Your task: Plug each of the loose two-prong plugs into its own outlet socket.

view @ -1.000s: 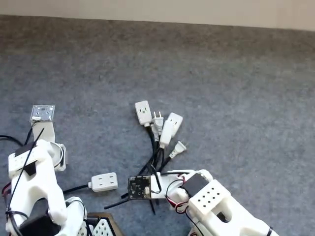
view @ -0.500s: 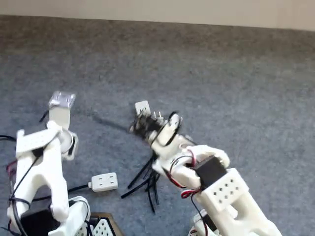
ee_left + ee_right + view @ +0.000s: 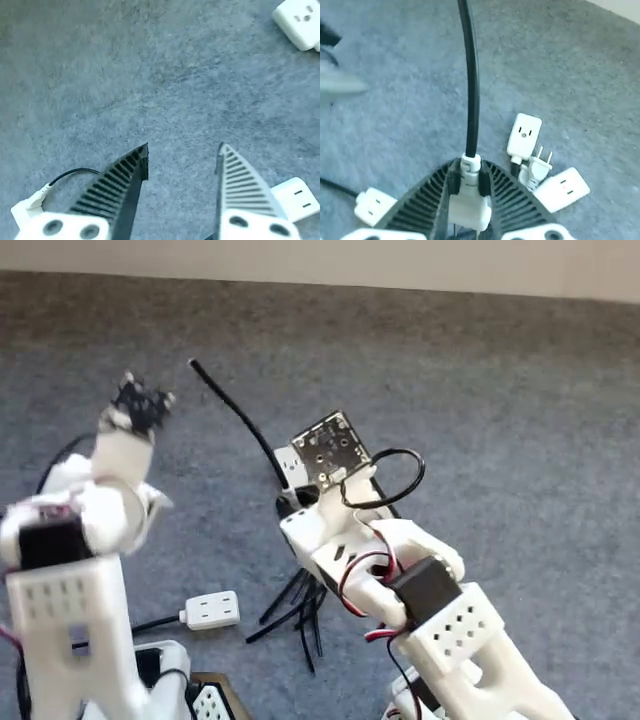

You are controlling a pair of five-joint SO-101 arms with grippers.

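Observation:
My right gripper (image 3: 468,165) is shut on a white two-prong plug (image 3: 468,202), held above the carpet. The plug's black cord (image 3: 470,75) sticks straight out past the fingertips, and its prongs are hidden. In the high view that cord (image 3: 235,415) rises to the left of the right arm's wrist board (image 3: 330,450). Below lie a loose plug (image 3: 537,167) between two white outlet sockets (image 3: 524,132) (image 3: 563,189). A third socket (image 3: 212,610) lies nearer the arm bases. My left gripper (image 3: 182,147) hangs open over bare carpet, with nothing between its fingers.
Grey carpet covers the whole floor. A bundle of short black cords (image 3: 295,605) fans out beneath the right arm. Two sockets (image 3: 297,20) (image 3: 297,197) lie at the edge of the left wrist view. Open carpet stretches to the far side and right.
The right arm has swung up from near the front edge, lifting the plug and its cord off the pile. The left arm has risen and its gripper has moved farther out.

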